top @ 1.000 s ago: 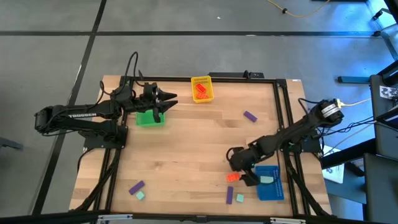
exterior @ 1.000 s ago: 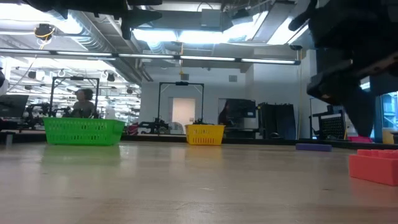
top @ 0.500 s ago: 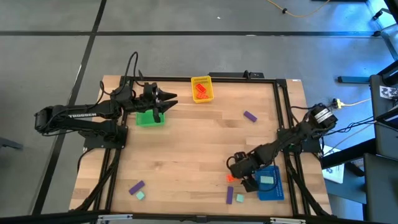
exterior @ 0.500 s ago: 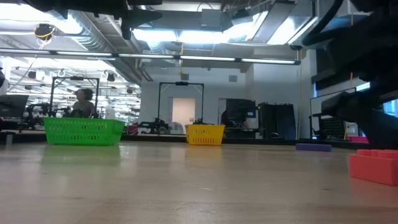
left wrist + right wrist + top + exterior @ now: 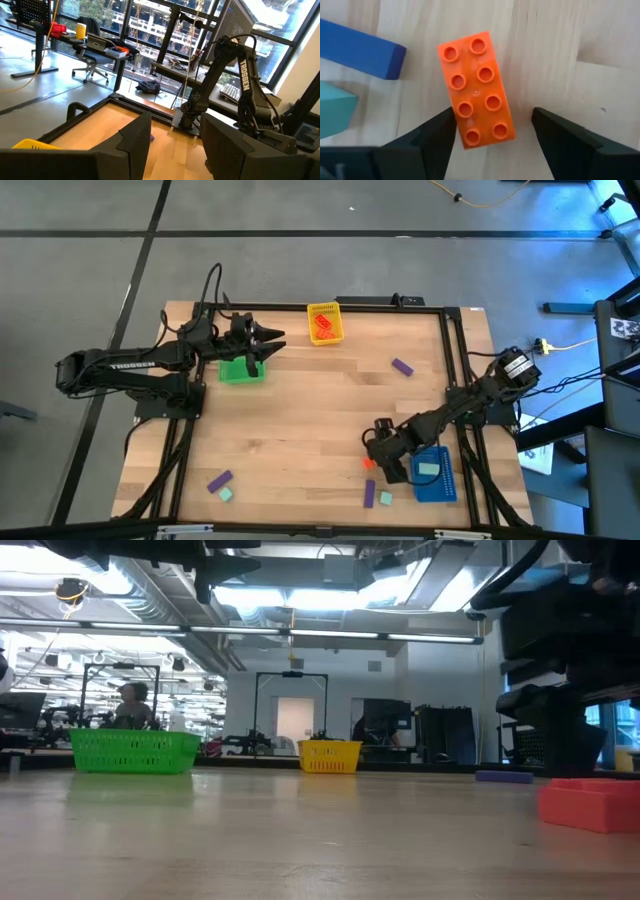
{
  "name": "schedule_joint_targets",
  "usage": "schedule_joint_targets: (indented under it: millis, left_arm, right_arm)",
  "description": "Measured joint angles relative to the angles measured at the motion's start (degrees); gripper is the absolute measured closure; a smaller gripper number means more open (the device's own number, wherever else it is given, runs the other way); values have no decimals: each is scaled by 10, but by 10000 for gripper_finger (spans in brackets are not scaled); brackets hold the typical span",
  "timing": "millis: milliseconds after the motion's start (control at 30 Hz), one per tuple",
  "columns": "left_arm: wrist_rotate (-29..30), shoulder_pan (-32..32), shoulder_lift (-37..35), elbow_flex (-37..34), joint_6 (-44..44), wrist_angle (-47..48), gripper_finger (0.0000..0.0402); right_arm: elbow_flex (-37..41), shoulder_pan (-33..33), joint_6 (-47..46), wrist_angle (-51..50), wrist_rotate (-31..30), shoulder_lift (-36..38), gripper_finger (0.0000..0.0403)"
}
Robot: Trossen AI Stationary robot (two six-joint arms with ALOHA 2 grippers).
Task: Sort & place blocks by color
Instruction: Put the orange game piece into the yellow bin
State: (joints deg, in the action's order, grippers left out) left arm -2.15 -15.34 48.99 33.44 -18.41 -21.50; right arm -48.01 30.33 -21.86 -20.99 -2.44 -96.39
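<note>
From above I see my right gripper (image 5: 377, 464) covering most of the orange block (image 5: 478, 89), which lies on the wooden table (image 5: 300, 420) beside the blue tray (image 5: 434, 480); its fingers (image 5: 427, 141) straddle it, spread, one perhaps touching. My left gripper (image 5: 275, 339) hovers by the green tray (image 5: 240, 371), fingers apart (workshop behind).

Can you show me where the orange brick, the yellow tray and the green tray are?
orange brick (image 5: 479, 90): right wrist view, middle of its studded top.
yellow tray (image 5: 325, 310): high view, its far rim.
green tray (image 5: 135, 751): low view, its front wall.
</note>
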Motion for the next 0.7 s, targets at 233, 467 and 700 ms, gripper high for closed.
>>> schedule_joint_targets:
  millis: [233, 467, 700]
  left_arm:
    - [0, 0, 0, 0, 4, 0, 239]
    - [1, 0, 0, 0, 9, 0, 239]
    - [2, 0, 0, 0, 10, 0, 239]
  right_arm:
    - [0, 0, 3, 0, -4, -6, 194]
    - [0, 0, 28, 1, -7, -6, 250]
    - [0, 0, 28, 2, -7, -7, 238]
